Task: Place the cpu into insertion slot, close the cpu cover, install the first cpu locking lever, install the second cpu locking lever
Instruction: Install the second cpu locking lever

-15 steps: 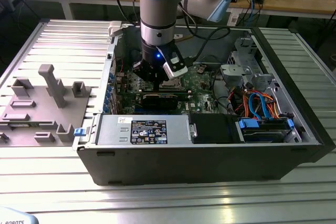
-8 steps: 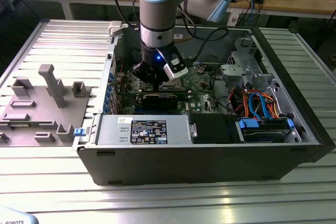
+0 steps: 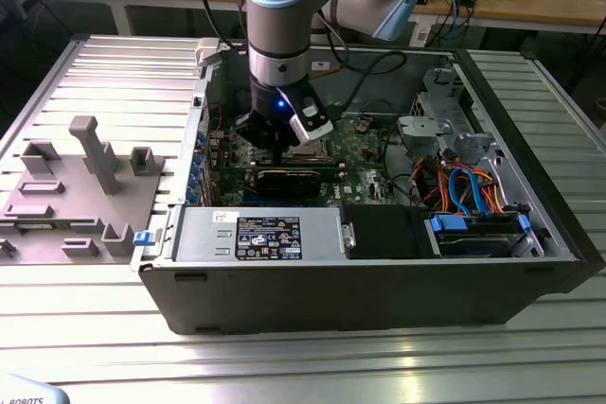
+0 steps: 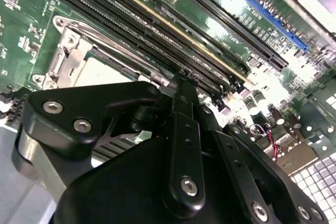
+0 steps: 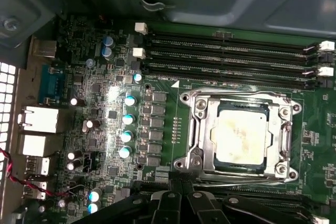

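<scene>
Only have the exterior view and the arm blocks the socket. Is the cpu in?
Observer: Yes. In the first wrist view the cpu lies flat in the socket, silver top up.
Operator: Cover down?
Observer: The cpu cover lies flat around it, and the chip's top shows through its window.
Operator: Where exactly is the gripper?
Observer: The gripper is at one long edge of the cover, not over the chip. I can't tell if it touches anything.
</scene>
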